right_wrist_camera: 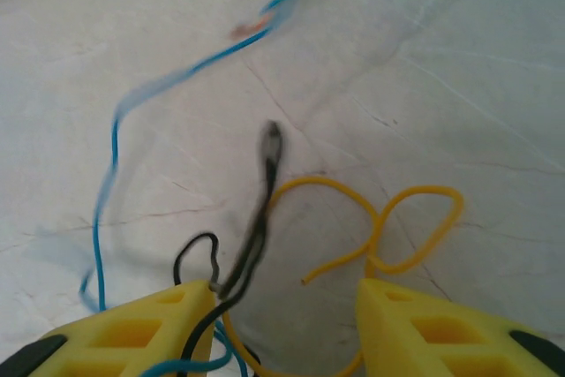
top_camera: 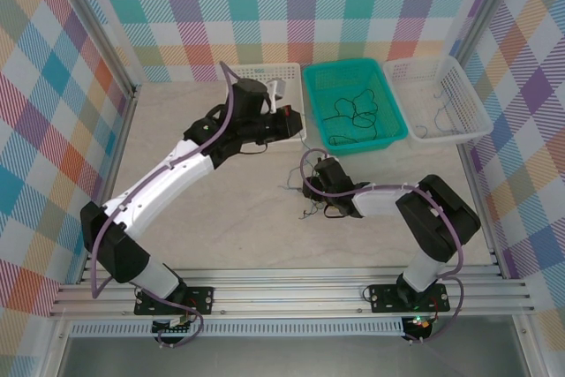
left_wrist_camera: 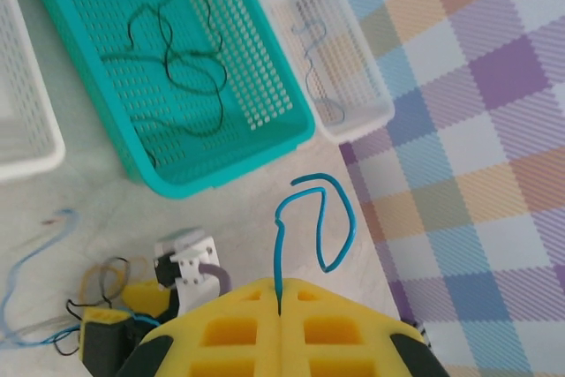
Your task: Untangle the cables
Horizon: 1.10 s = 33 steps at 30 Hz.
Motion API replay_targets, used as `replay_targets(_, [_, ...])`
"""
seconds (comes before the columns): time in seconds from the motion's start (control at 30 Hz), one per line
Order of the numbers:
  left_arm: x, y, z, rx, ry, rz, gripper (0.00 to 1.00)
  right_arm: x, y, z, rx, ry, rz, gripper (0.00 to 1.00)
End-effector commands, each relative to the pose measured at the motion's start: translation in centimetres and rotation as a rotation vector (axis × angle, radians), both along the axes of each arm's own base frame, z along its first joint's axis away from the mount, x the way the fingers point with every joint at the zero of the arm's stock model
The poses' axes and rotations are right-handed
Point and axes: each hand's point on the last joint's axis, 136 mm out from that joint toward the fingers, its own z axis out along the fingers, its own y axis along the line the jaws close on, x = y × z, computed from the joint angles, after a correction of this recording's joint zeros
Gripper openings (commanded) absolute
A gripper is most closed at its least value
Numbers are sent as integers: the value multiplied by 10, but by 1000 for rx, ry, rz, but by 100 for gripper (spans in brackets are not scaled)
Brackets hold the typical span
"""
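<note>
Our left fingers [left_wrist_camera: 260, 306] are clenched on a blue cable [left_wrist_camera: 340, 209] that loops above the desk [left_wrist_camera: 256, 245]. Our right fingers [right_wrist_camera: 406, 324] stand released, straddling a yellow cable [right_wrist_camera: 415, 218] and a black cable [right_wrist_camera: 256, 236] tangled on the desk.

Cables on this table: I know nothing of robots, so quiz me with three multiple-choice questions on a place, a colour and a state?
1. Where does the black cable lying alone rest? A in the teal basket; B in a drawer; C on a shelf.
2. What colour is the cable pinched in the left gripper? A red; B blue; C green.
3. How do the fingers of the right gripper stand? A clamped together; B apart; C folded back.
Answers: A, it curls inside that basket; B, a blue loop rises from the shut jaws; B, a yellow cable shows between them.
</note>
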Motion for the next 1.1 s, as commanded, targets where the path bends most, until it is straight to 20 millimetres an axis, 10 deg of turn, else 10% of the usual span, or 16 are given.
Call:
replay_targets(0.0, [4,33,54,-12,-156,92,0,-6,-13,-14,-77,61,-42,47])
replay_targets(0.57, [-5,234,67,178,-236,694,0,-15,-84,-23,-316,92,-139,48])
replay_targets(0.73, [-9,253,52,185,-188,739,0,-12,-89,-22,-299,100,-167,48])
replay_targets(1.07, [2,229,20,188,-81,617,0,-2,-69,5,-191,54,-129,59])
